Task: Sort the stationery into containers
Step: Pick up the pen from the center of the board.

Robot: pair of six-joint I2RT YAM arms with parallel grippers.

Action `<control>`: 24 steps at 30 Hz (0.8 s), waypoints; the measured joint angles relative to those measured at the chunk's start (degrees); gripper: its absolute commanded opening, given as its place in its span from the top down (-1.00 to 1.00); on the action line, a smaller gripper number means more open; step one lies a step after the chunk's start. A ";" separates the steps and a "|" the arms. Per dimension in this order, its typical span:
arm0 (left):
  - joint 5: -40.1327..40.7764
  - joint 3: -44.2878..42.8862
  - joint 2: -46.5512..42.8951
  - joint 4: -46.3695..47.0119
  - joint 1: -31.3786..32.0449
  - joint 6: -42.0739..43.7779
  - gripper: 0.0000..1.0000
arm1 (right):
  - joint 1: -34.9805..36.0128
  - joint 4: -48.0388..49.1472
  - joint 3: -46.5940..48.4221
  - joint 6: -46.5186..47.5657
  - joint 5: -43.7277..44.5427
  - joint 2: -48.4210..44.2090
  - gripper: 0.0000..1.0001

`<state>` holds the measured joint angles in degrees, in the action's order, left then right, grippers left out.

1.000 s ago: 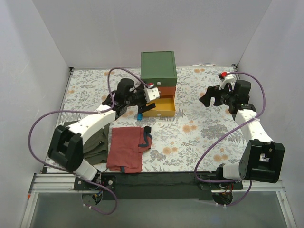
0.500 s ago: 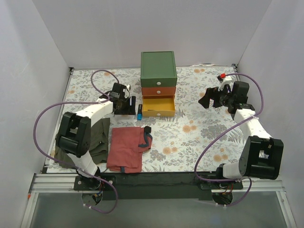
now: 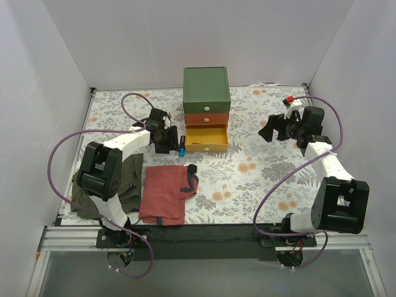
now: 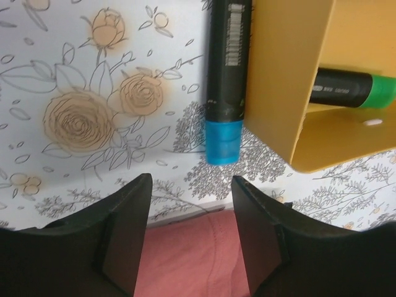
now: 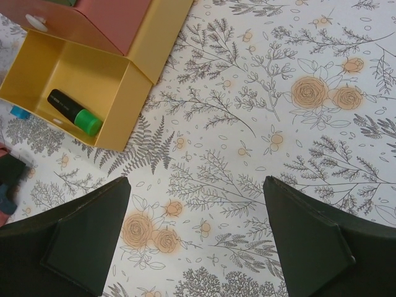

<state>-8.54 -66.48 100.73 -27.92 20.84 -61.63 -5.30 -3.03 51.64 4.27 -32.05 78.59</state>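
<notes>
Our left gripper (image 4: 190, 244) has its fingers (image 4: 127, 238) spread apart with nothing between them. They hang low over the floral table cover (image 4: 74, 117), right at the edge of the red cloth (image 4: 185, 266). Just ahead of the gap we see the blue-capped black marker (image 4: 226, 74) lying flat on the cover, cap toward the fingers. Its barrel runs close alongside the outer side wall of the yellow drawer (image 4: 278, 80); we cannot tell whether the two touch.

That drawer is pulled out of the green chest (image 3: 206, 86), and inside it the green-capped black marker (image 5: 74, 112) lies flat on the drawer floor. The red-orange drawer (image 3: 207, 117) sits directly above, and from the top view it looks pushed in.

Our right gripper (image 5: 198, 247) is opened wide and grips nothing, hovering over bare cover well to the right of the chest. An olive cloth (image 3: 127, 182) lies beside the red one at the near left.
</notes>
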 measured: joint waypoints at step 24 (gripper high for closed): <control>4.87 -6.25 8.68 0.28 4.42 5.35 0.74 | -1.88 0.24 -0.33 0.02 0.37 0.00 -0.97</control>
<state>-3.66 -72.73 109.40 -27.64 25.26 -56.27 -7.18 -2.79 51.31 4.29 -31.68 78.59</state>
